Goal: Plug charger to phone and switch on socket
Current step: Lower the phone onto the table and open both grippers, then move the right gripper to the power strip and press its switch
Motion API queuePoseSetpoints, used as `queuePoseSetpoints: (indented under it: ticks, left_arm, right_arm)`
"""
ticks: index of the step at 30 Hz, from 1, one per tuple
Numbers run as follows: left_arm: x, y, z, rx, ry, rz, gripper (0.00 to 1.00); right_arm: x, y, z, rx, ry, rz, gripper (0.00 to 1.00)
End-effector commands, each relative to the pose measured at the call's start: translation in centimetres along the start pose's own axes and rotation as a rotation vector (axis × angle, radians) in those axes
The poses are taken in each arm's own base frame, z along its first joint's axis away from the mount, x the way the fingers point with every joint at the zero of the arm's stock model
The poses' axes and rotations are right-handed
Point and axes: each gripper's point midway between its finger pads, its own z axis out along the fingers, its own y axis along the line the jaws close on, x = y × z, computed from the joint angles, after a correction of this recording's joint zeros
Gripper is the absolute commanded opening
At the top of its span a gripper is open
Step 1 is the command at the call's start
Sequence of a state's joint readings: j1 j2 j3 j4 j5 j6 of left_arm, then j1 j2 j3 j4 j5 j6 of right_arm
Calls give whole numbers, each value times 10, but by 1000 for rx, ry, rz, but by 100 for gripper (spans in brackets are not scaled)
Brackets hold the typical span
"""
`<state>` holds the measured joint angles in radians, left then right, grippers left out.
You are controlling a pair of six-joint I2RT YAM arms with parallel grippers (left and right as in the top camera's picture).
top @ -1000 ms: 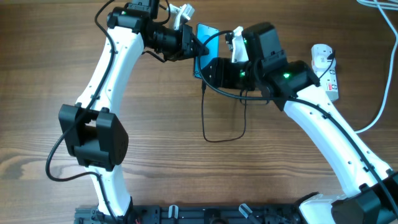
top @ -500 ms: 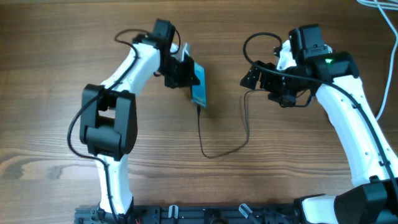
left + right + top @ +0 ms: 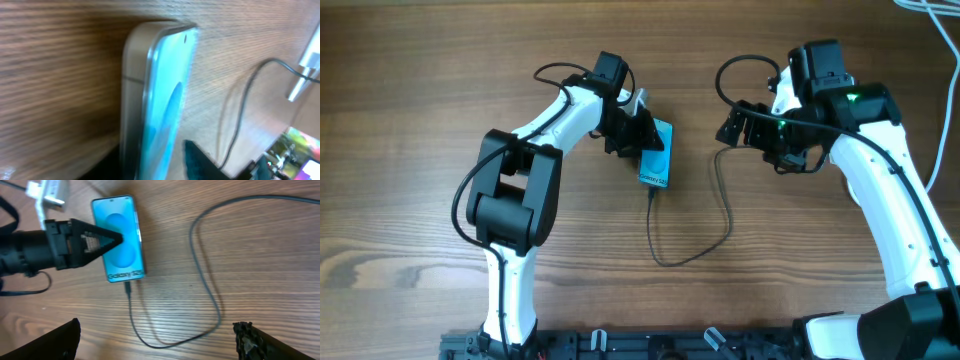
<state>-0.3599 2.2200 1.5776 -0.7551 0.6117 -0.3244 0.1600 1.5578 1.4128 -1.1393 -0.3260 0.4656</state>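
The phone (image 3: 658, 162) has been shifted toward 4 o'clock on the table (image 3: 410, 90), with the charger (image 3: 651, 225) seated at its 6 o'clock edge. Left pincer (image 3: 642, 138) is laid on the screen, closure obscured. Right pincer (image 3: 155, 340) is spread wide, empty.

Over phone (image 3: 657, 162): left gripper (image 3: 650, 138) blocked the way.
Right of phone: open table (image 3: 790, 270), crossed by charger (image 3: 651, 225) loop.

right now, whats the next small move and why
Probably open the left gripper and let go of the phone: the charger tip looks seated in its bottom edge, and the phone seems to lie flat on the table. The right gripper is open and empty.
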Motion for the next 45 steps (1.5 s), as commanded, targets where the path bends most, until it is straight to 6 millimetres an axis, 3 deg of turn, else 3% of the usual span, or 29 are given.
queuePoseSetpoints:
  ticks: [1,4,6,8,12,14,15,17,21,23,27,32,35,40,45]
  left_arm:
    - [-5,24,4,-102,-24,-19,57]
    - [-7,47,0,-226,-51,-33,73]
    - [-6,61,-6,-297,-55,-55,76]
    - [-7,78,-24,-384,-73,-83,82]
    - [-25,79,-99,-486,-197,-113,84]
    - [-36,64,-147,-485,-302,-111,88]
    - [-44,50,-188,-471,-403,-102,96]
    - [-50,28,-243,-432,-557,-80,100]
    - [-49,5,-313,-377,-769,-47,100]
    - [-42,0,-332,-368,-812,-44,100]
    - [-38,-5,-341,-362,-836,-38,100]
    - [-38,-4,-341,-363,-834,-39,100]
    - [-38,-4,-341,-363,-834,-39,100]
    - [-38,-4,-341,-362,-834,-39,100]
    - [-38,-4,-341,-363,-834,-39,100]
  right_arm:
    - [-9,-13,-10,82,-64,-19,100]
    - [-14,-24,-12,145,-95,-7,100]
    - [-18,-35,-14,198,-122,36,100]
    - [-24,-51,-19,258,-154,95,100]
    - [-40,-88,-34,280,-193,213,100]
    - [-48,-114,-44,300,-223,291,100]
    - [-54,-133,-52,314,-247,349,100]
    - [-64,-162,-62,324,-290,435,100]
    - [-82,-213,-74,355,-374,593,100]
    - [-87,-234,-71,395,-390,662,100]
    - [-99,-274,-51,487,-388,726,99]
    - [-125,-298,-46,493,-393,758,100]
    - [-131,-314,-28,533,-377,766,100]
    - [-148,-316,21,421,-327,737,100]
    - [-163,-309,53,351,-309,664,99]
